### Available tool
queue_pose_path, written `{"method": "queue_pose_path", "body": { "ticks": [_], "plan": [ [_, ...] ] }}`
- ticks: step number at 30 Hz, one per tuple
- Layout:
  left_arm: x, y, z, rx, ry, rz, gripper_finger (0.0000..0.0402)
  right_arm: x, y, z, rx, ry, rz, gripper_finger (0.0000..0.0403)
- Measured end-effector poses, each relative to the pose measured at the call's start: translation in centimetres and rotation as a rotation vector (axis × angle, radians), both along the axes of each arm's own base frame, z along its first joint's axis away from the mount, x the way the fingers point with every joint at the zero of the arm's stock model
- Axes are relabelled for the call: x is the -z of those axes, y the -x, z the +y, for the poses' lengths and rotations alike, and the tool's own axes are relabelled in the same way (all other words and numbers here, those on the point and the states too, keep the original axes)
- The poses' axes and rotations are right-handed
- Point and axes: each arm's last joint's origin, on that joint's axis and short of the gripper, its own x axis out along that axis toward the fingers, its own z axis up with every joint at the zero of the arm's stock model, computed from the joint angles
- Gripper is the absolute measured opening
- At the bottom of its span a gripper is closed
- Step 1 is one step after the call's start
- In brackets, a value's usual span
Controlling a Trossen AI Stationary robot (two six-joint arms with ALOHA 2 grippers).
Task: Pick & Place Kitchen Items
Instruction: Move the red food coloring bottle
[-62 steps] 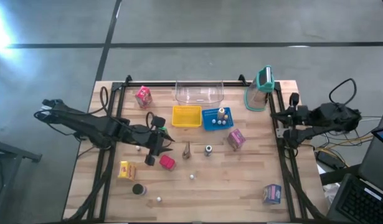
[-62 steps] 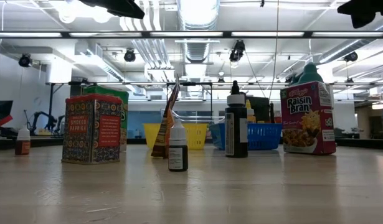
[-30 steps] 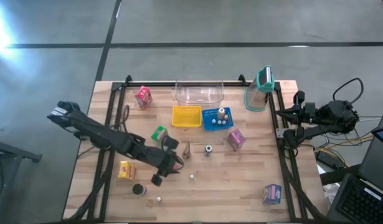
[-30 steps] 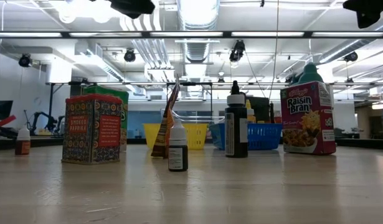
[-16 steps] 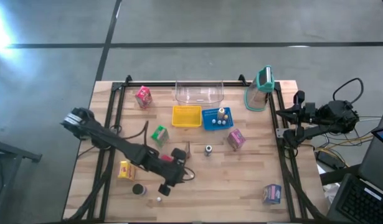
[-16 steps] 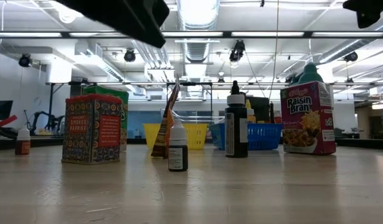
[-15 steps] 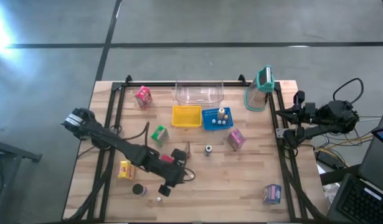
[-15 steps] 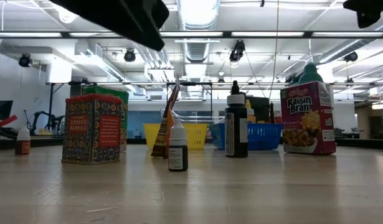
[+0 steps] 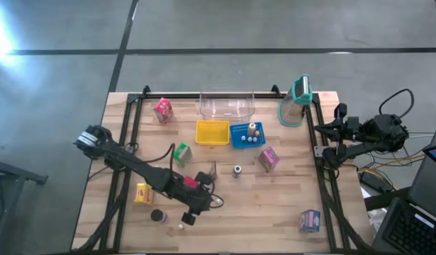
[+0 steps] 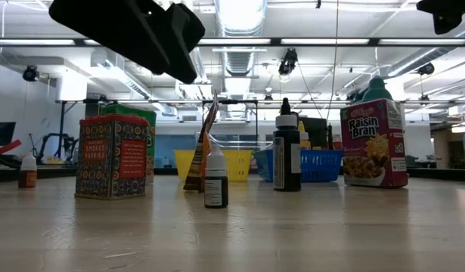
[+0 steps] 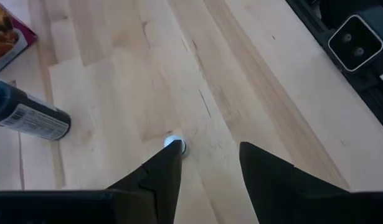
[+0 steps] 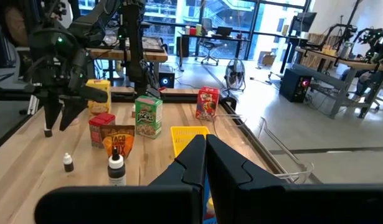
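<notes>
Two dark fingers of my left gripper (image 11: 210, 148) hang low over the bare wood of the table (image 11: 253, 81), roughly half parted and holding nothing. A small dark bottle with a white cap stands on the boards right at the tip of one finger (image 11: 168, 163), not in the gap between the pair. From above, my left arm stretches diagonally from the table's left side toward its near middle. A dark bottle (image 11: 30, 117) and a pink carton (image 11: 7, 31) stand farther off, ahead of the fingers. My right gripper (image 12: 203, 138) waits at the table's right edge with its fingers pressed together and nothing between them.

As I read it, the step in hand is the approach to a pick, with the small white-capped bottle as the likely target and no grasp made. The next move calls for a small sideways correction so that the small bottle sits squarely between my fingers. After that comes a short descent and a gentle close. A bottle this small could tip over if a fingertip nudges it first, so the lineup matters more than speed. Once it is held, I judge it is bound for one of the baskets at the far side, perhaps the blue basket (image 9: 244, 138), which already holds small pieces, or the yellow basket (image 9: 212, 132) beside it.
</notes>
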Motion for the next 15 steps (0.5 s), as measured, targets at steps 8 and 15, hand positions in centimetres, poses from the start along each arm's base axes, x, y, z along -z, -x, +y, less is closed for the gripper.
{"method": "queue_pose_path", "body": {
  "ticks": [8, 15],
  "plan": [
    [0.9, 0.4, 0.1, -0.100, 0.019, 0.023, 0.0168, 0.0, 0.0, 0.0, 0.000, 0.000, 0.000, 0.0008],
    [1.7, 1.8, -1.5, -0.139, -0.002, 0.013, 0.0167, 0.0, 0.0, 0.0, 0.000, 0.000, 0.000, 0.0008]
  ]
}}
